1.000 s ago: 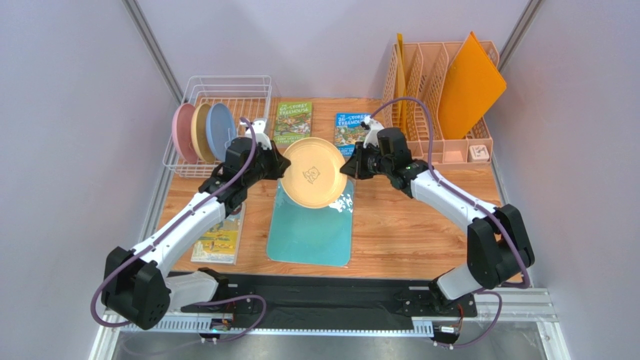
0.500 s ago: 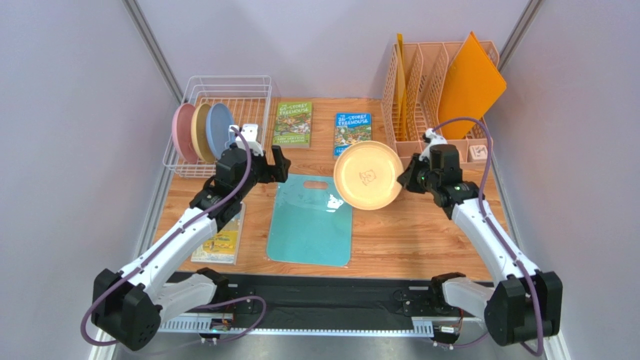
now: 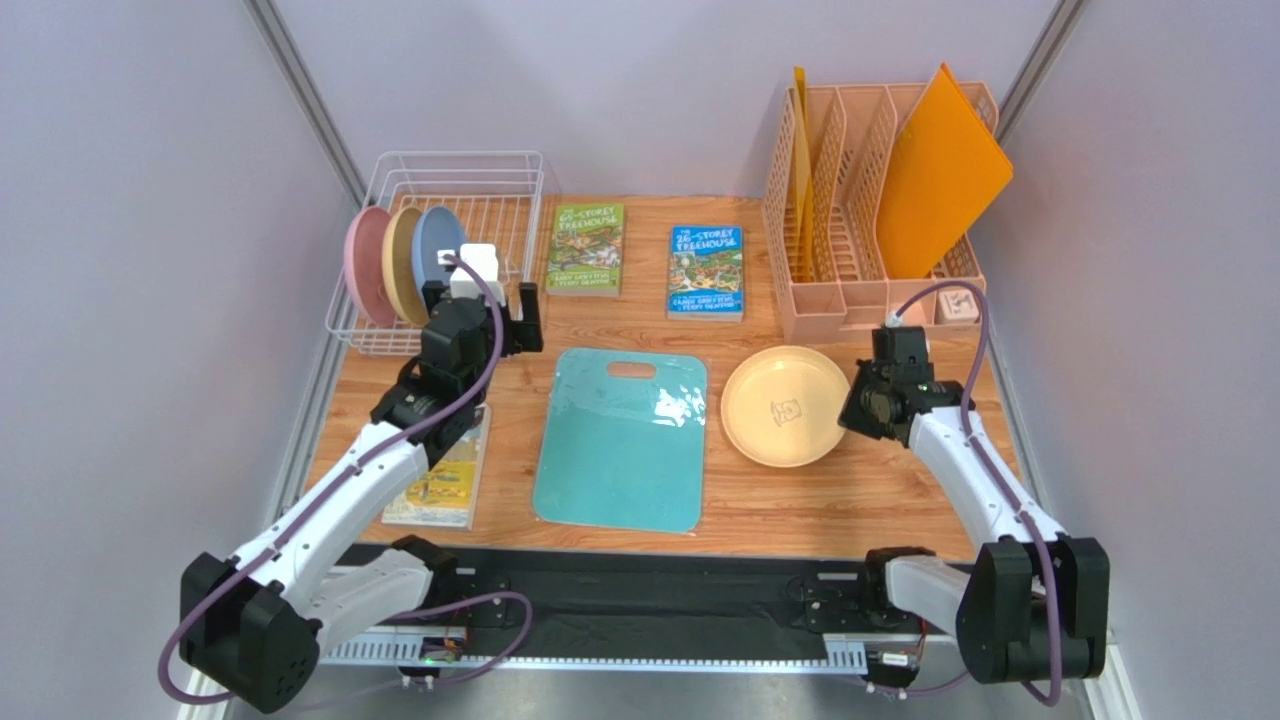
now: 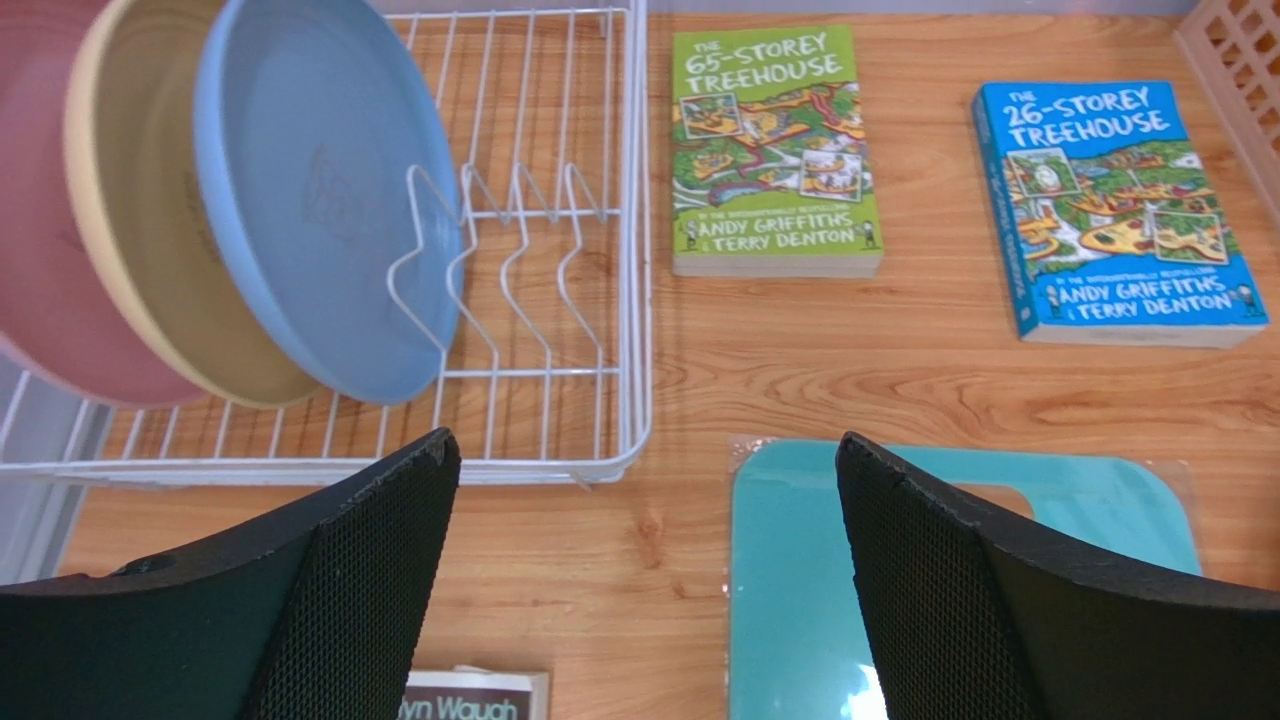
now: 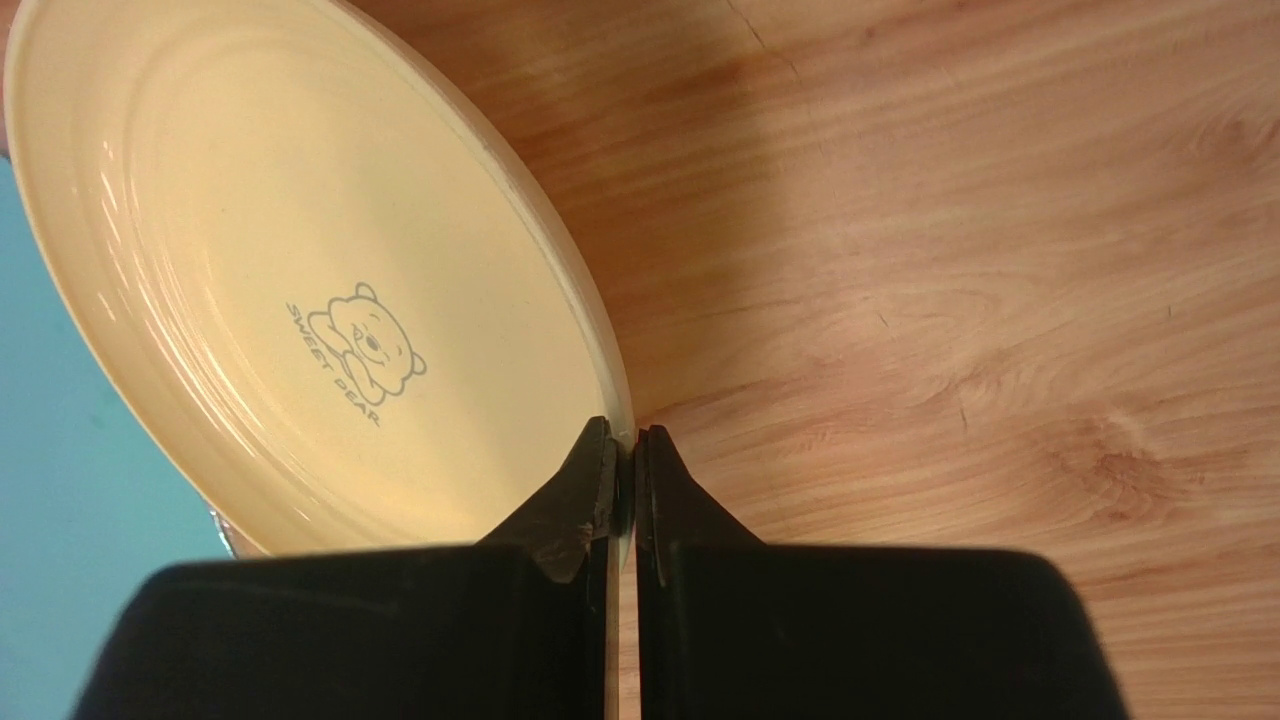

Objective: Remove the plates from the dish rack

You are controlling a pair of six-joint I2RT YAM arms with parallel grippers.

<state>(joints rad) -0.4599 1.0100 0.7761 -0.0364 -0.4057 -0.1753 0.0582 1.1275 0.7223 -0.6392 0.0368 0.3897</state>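
Three plates stand on edge in the white wire dish rack (image 3: 451, 168) at the back left: pink (image 3: 362, 264), tan (image 3: 398, 264) and blue (image 3: 437, 252). The left wrist view shows the blue plate (image 4: 316, 195), the tan plate (image 4: 135, 270) and the pink plate (image 4: 30, 225) behind the dish rack's near wire wall (image 4: 640, 240). My left gripper (image 3: 496, 308) hovers open and empty by the rack's near right corner. A second tan-yellow plate (image 3: 781, 405) lies face up, low over the wood, to the right of the teal board. My right gripper (image 3: 860, 405) is shut on its right rim. The right wrist view shows my right gripper (image 5: 627, 450) shut on the rim of this plate (image 5: 301, 300).
A teal cutting board (image 3: 624, 435) lies mid-table. Two books (image 3: 585, 248) (image 3: 706, 270) lie behind it, and another book (image 3: 439, 480) lies under my left arm. A peach slatted organizer (image 3: 849, 293) holding orange boards (image 3: 939, 173) stands at the back right, just behind the tan-yellow plate.
The left gripper opened, let go of the tan-yellow plate and drew back toward the rack. The right arm carried that plate from the middle to the right and down to the table.
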